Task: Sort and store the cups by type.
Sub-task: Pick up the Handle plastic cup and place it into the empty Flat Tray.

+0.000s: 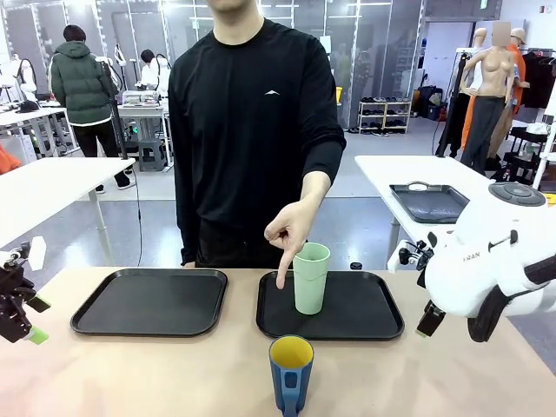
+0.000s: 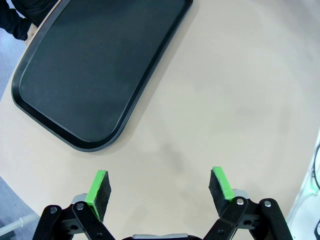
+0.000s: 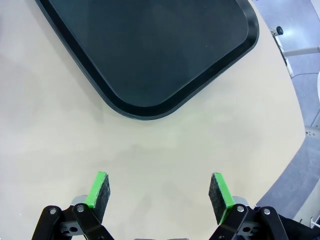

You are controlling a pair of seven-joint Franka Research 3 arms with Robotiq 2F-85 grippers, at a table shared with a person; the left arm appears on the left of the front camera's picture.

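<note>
A tall pale mint-green tumbler [image 1: 311,277] stands upright in the right black tray [image 1: 365,308]. The person's hand [image 1: 289,233] points a finger down just left of it. A dark blue mug [image 1: 291,373] with a yellow inside and a handle stands on the table in front of that tray, near the front edge. The left black tray [image 1: 148,301] holds nothing. My left gripper [image 2: 159,186] hovers open over bare table near a corner of the left tray [image 2: 95,70]. My right gripper [image 3: 159,188] hovers open near a corner of the right tray [image 3: 160,55].
The left arm [image 1: 16,300] sits at the table's left edge, and the right arm's white body [image 1: 491,252] hangs over the right end. The person stands at the far side behind the trays. Other tables and people stand farther back.
</note>
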